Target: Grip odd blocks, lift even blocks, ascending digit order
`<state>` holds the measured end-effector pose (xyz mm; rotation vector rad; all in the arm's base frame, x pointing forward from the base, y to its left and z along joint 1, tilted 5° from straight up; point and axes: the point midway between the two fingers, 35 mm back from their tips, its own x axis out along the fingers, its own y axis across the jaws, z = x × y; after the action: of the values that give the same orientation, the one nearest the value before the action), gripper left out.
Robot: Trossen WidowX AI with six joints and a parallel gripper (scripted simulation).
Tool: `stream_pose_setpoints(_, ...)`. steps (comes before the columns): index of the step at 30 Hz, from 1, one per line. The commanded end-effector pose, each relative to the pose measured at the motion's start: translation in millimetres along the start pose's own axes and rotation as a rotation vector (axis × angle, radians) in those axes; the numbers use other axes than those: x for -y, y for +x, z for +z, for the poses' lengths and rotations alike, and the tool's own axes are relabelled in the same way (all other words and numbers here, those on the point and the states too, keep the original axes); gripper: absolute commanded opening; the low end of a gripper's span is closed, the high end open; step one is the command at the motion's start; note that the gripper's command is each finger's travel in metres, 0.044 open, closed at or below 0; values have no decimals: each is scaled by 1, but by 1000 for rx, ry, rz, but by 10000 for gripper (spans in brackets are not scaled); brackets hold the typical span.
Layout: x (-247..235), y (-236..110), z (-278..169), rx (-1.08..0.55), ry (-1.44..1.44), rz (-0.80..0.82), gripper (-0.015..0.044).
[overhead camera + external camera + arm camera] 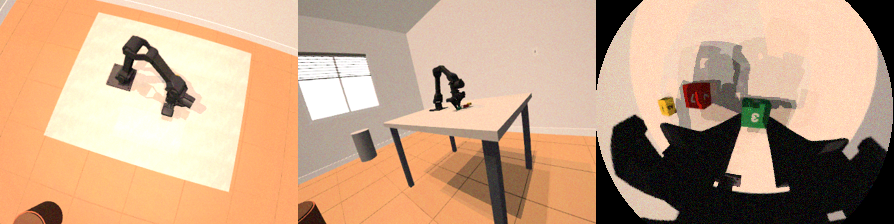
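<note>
In the wrist view, a green block (754,112) sits on the table right between my two dark fingertips, its white digit an upside-down 3. My gripper (753,117) (167,111) (457,107) is down at table level and shut on this green block. A red block (697,95) (465,105) stands to its left, clear of the fingers. A small yellow block (667,106) (469,103) stands further left. In the top view the arm hides the blocks. The green block (458,109) shows as a small speck under the gripper in the exterior view.
The arm's base (120,78) stands on the white table top (97,129) (492,120). A grey bin (364,144) stands on the floor by the window wall, and a brown cylinder (40,213) stands at the lower left.
</note>
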<state>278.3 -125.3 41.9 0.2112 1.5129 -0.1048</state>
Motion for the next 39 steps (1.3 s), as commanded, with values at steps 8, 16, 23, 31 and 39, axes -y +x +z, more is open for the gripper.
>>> stream_pose_setpoints(8, 0, 0, 1, 3, 5, 3, 120)
stream_pose_setpoints(16, 0, 0, 1, 3, 5, 3, 146)
stream_pose_setpoints(23, 0, 0, 1, 3, 5, 3, 330)
stream_pose_setpoints(31, 0, -33, 1, 3, 5, 3, 400)
stream_pose_setpoints(39, 1, -85, 3, 9, -7, 1, 269)
